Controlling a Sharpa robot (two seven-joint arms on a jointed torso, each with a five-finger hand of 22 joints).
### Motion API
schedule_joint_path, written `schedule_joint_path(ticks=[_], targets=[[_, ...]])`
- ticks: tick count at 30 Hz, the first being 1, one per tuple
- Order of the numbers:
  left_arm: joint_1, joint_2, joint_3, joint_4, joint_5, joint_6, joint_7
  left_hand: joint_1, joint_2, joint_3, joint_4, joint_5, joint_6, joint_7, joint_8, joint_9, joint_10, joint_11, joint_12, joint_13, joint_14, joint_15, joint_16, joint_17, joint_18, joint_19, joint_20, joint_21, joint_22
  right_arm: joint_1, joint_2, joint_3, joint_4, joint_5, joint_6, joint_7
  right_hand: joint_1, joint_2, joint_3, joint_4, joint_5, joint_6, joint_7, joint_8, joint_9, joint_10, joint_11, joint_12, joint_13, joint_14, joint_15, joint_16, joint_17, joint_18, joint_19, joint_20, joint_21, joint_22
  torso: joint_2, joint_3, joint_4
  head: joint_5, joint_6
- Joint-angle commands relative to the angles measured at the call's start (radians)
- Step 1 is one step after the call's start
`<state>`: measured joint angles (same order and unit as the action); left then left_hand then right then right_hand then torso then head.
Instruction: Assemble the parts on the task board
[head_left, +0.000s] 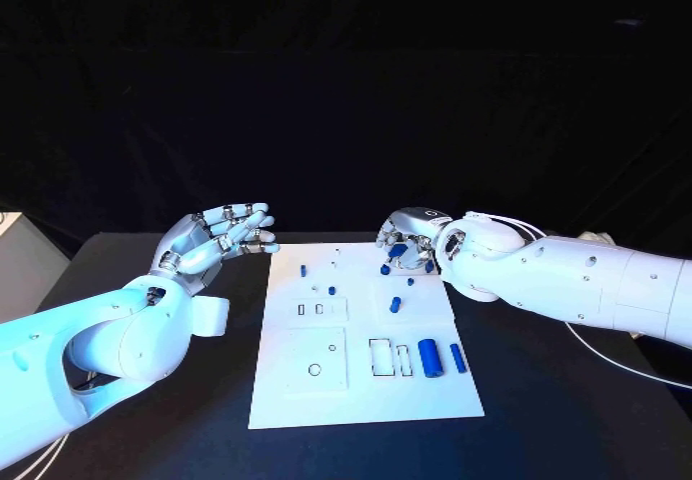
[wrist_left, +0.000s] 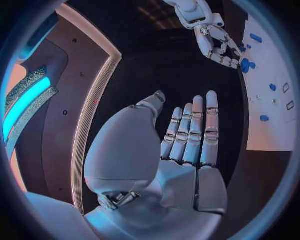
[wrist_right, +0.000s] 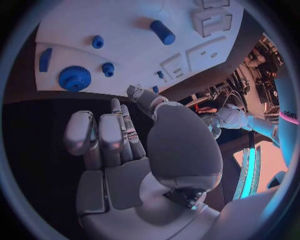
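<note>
The white task board lies in the middle of the black table. On it lie a blue cylinder and a blue bar by the right edge, with small blue pegs farther back. My right hand hovers over the board's far right corner, fingers loosely bent, holding nothing. Below it on the board are a large blue gear and a small gear. My left hand is raised left of the board, fingers apart and empty.
White recessed blocks and slots sit on the board's near half. A white box is beyond the left edge of the table. A white cable trails behind my right arm.
</note>
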<state>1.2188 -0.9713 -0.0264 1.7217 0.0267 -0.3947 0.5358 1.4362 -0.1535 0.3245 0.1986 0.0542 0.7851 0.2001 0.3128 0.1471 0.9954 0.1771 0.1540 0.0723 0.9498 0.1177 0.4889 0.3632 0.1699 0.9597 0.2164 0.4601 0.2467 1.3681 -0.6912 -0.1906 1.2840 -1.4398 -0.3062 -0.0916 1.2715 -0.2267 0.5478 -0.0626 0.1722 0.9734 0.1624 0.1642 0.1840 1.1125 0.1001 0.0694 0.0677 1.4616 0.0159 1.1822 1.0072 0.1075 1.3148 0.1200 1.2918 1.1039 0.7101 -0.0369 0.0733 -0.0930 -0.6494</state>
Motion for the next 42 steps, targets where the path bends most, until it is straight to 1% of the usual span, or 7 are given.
schedule_joint_path(ticks=[1,6,13,22,35,37,42], targets=[[0.003,-0.004,0.002,0.007,-0.006,0.025,0.001,-0.003,-0.008,0.005,-0.005,-0.002,0.005,0.027,0.005,0.002,-0.001,-0.005,0.007,0.001,-0.008,0.0,0.01,0.005,0.008,-0.006,-0.006,0.007,0.005,0.0,0.006,0.001,-0.005,-0.091,0.054,-0.065,0.0,-0.014,-0.01,0.001,0.002,-0.006,-0.005,-0.003,0.002,-0.01,0.0,-0.005,0.001,0.026,-0.001,0.008,0.005,-0.017,0.01,-0.001,0.006,0.006,0.015,-0.0008,0.0083,-0.002,-0.001],[0.004,-0.007,0.004,0.009,-0.006,0.025,-0.001,-0.004,-0.008,0.006,-0.006,-0.002,0.004,0.028,0.005,0.002,-0.002,-0.005,0.008,0.001,-0.011,0.0,0.015,0.008,0.008,-0.008,-0.006,0.012,0.008,-0.001,0.009,0.001,-0.009,-0.109,0.067,-0.079,0.001,-0.013,-0.015,0.002,0.005,-0.005,-0.006,-0.002,0.004,-0.012,0.0,-0.004,0.002,0.028,-0.002,0.024,0.023,-0.019,0.017,-0.001,0.015,0.021,0.021,-0.0007,0.0107,-0.004,-0.001],[0.005,-0.01,0.005,0.007,-0.006,0.024,-0.002,-0.007,-0.009,0.007,-0.007,-0.002,0.003,0.029,0.005,0.002,-0.004,-0.004,0.008,0.001,-0.016,0.001,0.025,0.014,0.008,-0.012,-0.006,0.019,0.013,-0.004,0.009,0.0,-0.012,-0.131,0.085,-0.092,0.003,-0.011,-0.017,0.003,0.006,-0.003,-0.006,-0.001,0.005,-0.013,0.0,-0.003,0.002,0.029,-0.002,0.031,0.03,-0.021,0.021,-0.001,0.02,0.029,0.026,0.0019,0.0115,-0.003,0.001],[0.006,-0.012,0.005,0.003,-0.006,0.023,-0.003,-0.011,-0.01,0.008,-0.008,-0.003,0.0,0.03,0.005,0.002,-0.009,-0.003,0.008,0.0,-0.023,0.002,0.035,0.019,0.007,-0.018,-0.006,0.028,0.019,-0.008,0.011,0.0,-0.017,-0.14,0.099,-0.103,0.012,0.002,-0.013,0.006,0.005,0.008,-0.005,0.005,0.012,-0.01,0.001,0.0,0.004,0.028,-0.001,0.048,0.041,-0.022,0.025,0.0,0.027,0.04,0.031,0.0007,0.0138,-0.014,0.005],[0.007,-0.013,0.005,0.005,-0.002,0.026,-0.003,-0.016,-0.009,0.007,-0.006,-0.003,-0.001,0.031,0.005,0.002,-0.011,-0.002,0.009,0.0,-0.027,0.003,0.041,0.022,0.007,-0.022,-0.006,0.032,0.022,-0.012,0.02,0.0,-0.028,-0.135,0.1,-0.101,0.009,0.019,0.002,0.019,0.004,0.023,-0.001,0.013,0.02,-0.005,0.004,0.0,0.002,0.023,0.002,0.057,0.041,-0.022,0.022,0.002,0.028,0.041,0.041,-0.0003,0.0162,-0.004,0.011],[0.007,-0.013,0.005,0.005,-0.002,0.026,-0.003,-0.016,-0.009,0.007,-0.006,-0.003,-0.001,0.031,0.005,0.002,-0.011,-0.002,0.009,0.0,-0.027,0.003,0.041,0.022,0.007,-0.022,-0.006,0.032,0.022,-0.012,0.023,0.0,-0.031,-0.134,0.098,-0.1,0.004,0.022,0.008,0.026,0.017,0.024,0.0,0.014,0.022,-0.001,0.004,0.0,0.002,0.022,0.003,0.062,0.042,-0.022,0.022,0.003,0.03,0.044,0.043,-0.0008,0.0179,0.0,0.017],[0.007,-0.014,0.005,0.006,0.002,0.025,-0.002,-0.019,-0.007,0.008,-0.005,-0.003,-0.002,0.032,0.005,0.002,-0.012,-0.002,0.01,0.0,-0.029,0.003,0.046,0.025,0.007,-0.024,-0.005,0.036,0.024,-0.013,0.029,0.0,-0.04,-0.127,0.097,-0.096,0.002,0.026,0.014,0.032,0.024,0.03,-0.001,0.018,0.026,0.007,0.004,0.002,0.003,0.023,0.002,0.072,0.052,-0.024,0.027,0.003,0.037,0.056,0.046,-0.002,0.0212,0.003,0.015]])
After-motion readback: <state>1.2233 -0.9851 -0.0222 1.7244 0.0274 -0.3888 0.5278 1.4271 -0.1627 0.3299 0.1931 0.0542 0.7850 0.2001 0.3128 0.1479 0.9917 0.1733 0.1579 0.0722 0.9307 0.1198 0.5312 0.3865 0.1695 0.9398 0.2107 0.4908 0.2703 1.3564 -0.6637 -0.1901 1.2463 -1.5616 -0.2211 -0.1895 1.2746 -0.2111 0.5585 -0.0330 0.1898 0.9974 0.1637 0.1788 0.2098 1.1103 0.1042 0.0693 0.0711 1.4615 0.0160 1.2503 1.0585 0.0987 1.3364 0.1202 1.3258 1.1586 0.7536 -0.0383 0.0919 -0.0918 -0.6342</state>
